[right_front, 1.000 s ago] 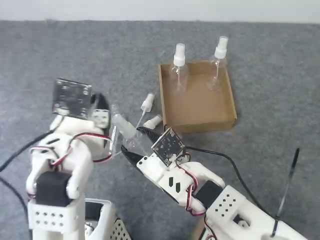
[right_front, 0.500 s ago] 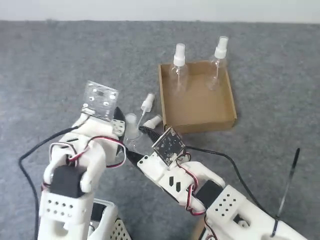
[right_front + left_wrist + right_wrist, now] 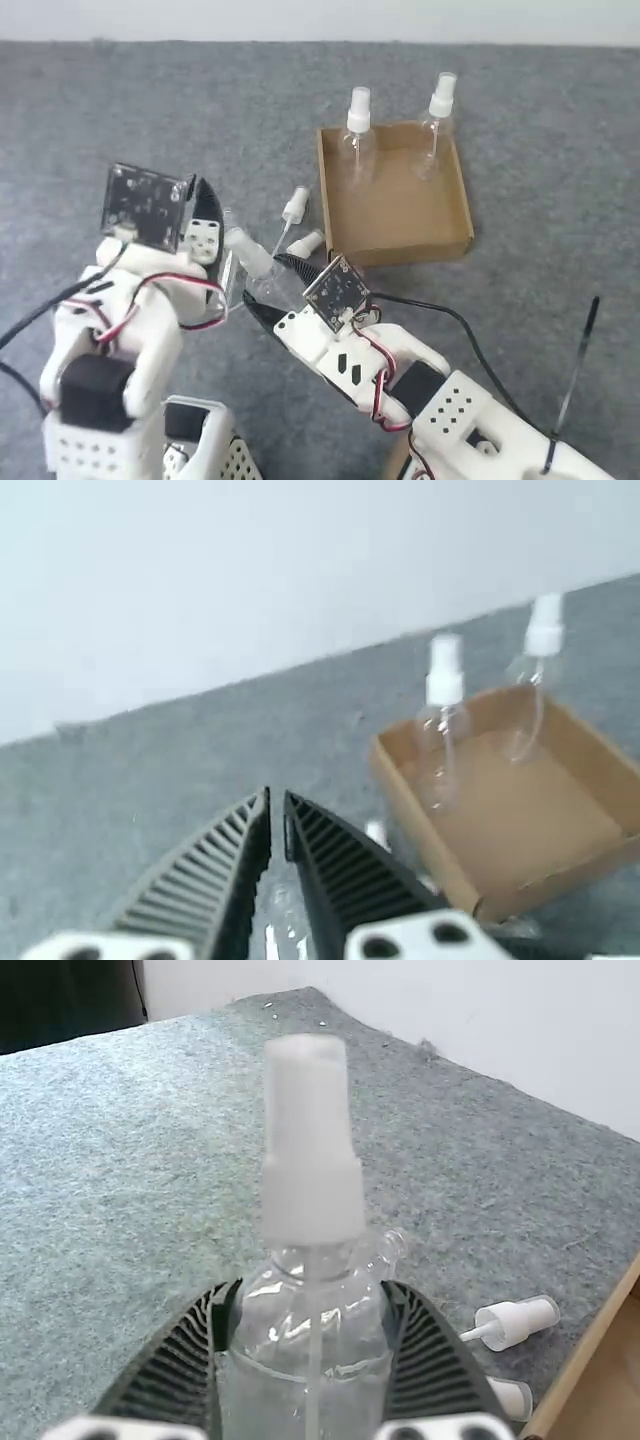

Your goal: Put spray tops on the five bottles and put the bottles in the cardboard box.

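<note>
We see a grey felt-covered table (image 3: pixel 120 110) across the high view. A cardboard box (image 3: pixel 410 250) sits on it, right of centre toward the top. 2 loose spray tops (image 3: pixel 294 205) lie just left of the box, and a black cable (image 3: pixel 470 335) trails across the lower right.

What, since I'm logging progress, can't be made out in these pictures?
- Bottle, right wrist view: its base, cut off by the frame edge.
- Left gripper, left wrist view: the blurred clear thing beyond its jaws, cut off by the edge.
- Loose spray top, high view: too small for detail.
</note>
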